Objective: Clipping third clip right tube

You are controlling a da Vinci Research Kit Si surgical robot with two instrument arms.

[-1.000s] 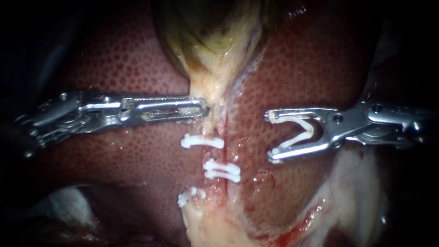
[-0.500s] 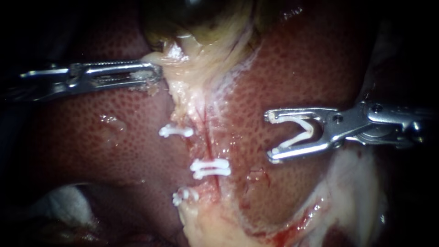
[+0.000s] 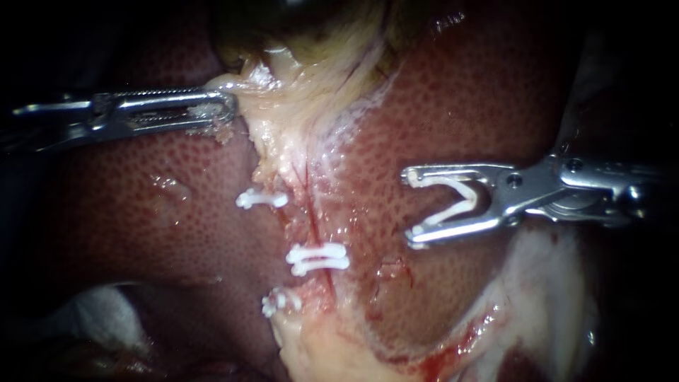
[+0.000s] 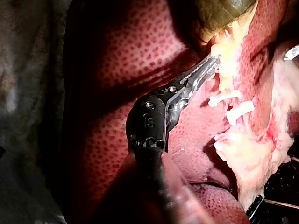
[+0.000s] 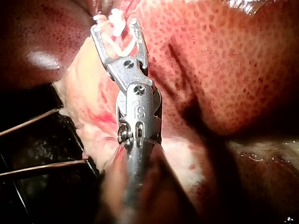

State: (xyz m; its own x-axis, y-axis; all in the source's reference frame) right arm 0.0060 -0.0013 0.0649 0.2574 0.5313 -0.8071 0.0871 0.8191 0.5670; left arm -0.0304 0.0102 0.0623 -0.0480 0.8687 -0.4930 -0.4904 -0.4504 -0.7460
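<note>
**Bench field, liver and gallbladder: clip loaded, tube ahead of the open jaws**

- Liver (image 3: pixel 141 212): the largest item, lying under both instruments. Its surface is wet and deep red, stippled with darker dots, with glints beside the left shaft.
- Surroundings: darkness lies beyond the liver's edges. The left wrist view shows a grey cloth (image 4: pixel 28 116) beside the liver. The right wrist view shows a black surface (image 5: pixel 32 186) crossed by two thin pale rods, back beside the right shaft. A white pad (image 3: pixel 92 318) shows dimly, well off from both sets of jaws.
- Gallbladder (image 3: pixel 311 28): dark olive, just beyond the left instrument's tips.
- Pale tissue (image 3: pixel 283 120): a ragged yellowish-white band running from the gallbladder past the tips of both instruments. It broadens into a fatty lump (image 3: pixel 332 346).
- Left instrument (image 3: pixel 230 107): the jaws lie close together, clamped on the edge of the pale tissue by the gallbladder. The tissue is drawn taut toward them.
- Right instrument (image 3: pixel 411 208): the jaws are spread in a wide V. A white clip (image 3: pixel 460 201) sits between them, one leg along each jaw. The tips are over bare liver.
- Tube (image 3: pixel 311 219): a thin red line within the pale band, ahead of the right instrument's tips and apart from them. Whether it is the left or the right tube cannot be told.
- Upper clip (image 3: pixel 262 199), middle pair of clips, lower clip (image 3: pixel 281 303): white and closed, ranged along the band. The middle pair is nearest the right tips and the upper clip nearest the left jaws.
</note>
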